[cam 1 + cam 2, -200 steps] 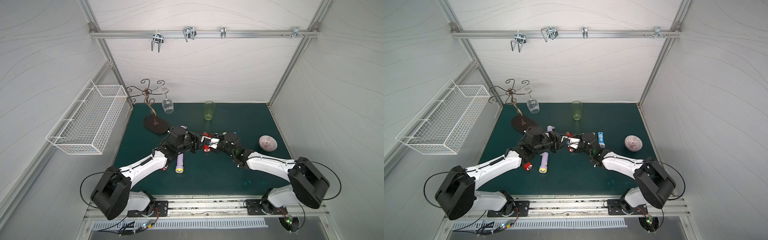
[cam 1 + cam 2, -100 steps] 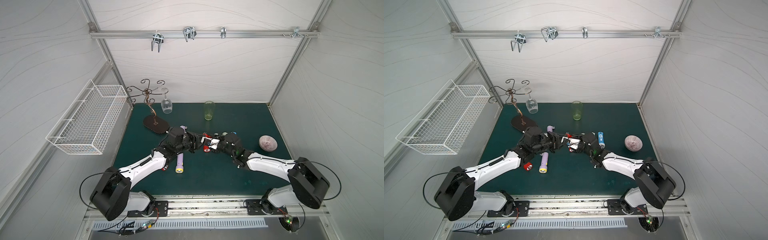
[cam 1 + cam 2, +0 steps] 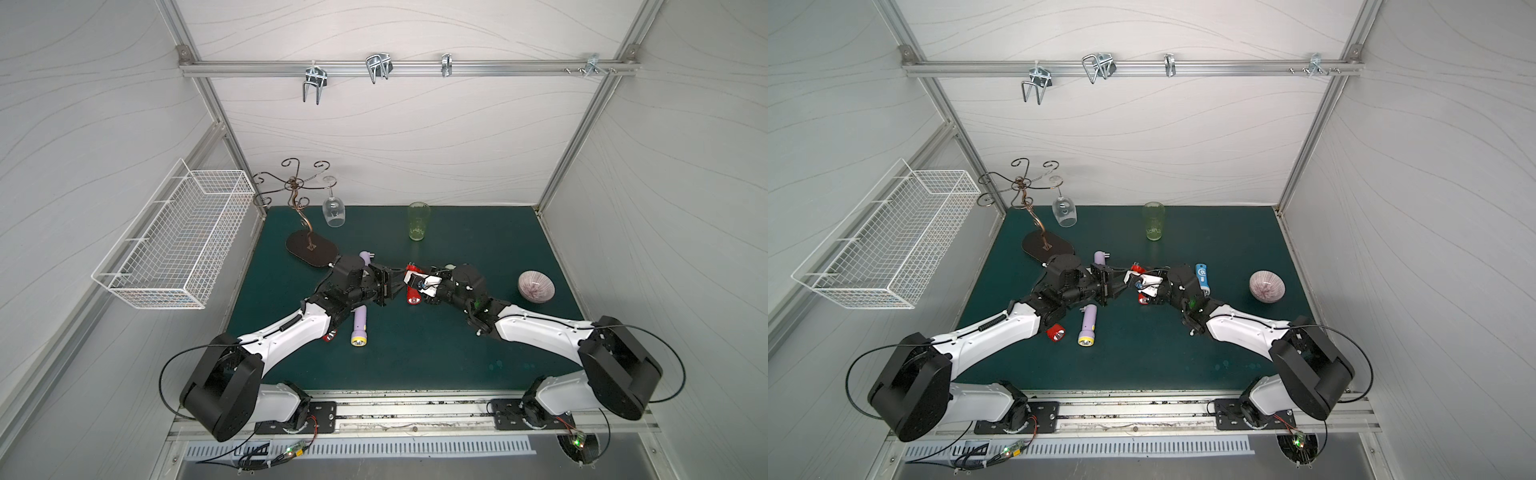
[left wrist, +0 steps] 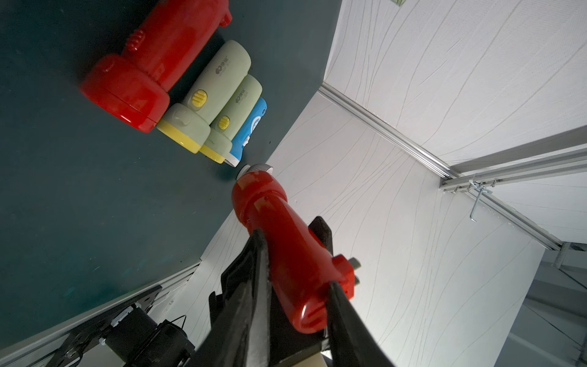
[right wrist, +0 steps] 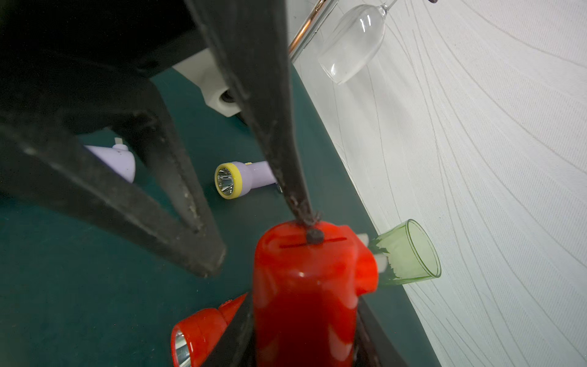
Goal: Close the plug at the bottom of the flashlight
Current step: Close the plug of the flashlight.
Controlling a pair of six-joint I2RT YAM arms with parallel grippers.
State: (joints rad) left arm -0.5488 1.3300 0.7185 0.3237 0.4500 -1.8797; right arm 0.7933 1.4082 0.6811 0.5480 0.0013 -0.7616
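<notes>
Holding the red flashlight (image 5: 301, 302) above the middle of the mat (image 3: 436, 353), our right gripper (image 3: 430, 286) clamps its body, so we think the base faces our left gripper (image 5: 260, 249), jaws apart, one fingertip (image 5: 314, 236) touching beside the protruding plug (image 5: 365, 263).

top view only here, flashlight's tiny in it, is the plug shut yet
Observer: No. The right wrist view shows the plug swung out sideways from the flashlight.
Operator: anything touching it
Observer: Not the plug itself; one fingertip of the open left gripper rests on the end face beside it.
Operator: who's got the body
Observer: The right gripper, clamped around it in its own wrist view.
</notes>
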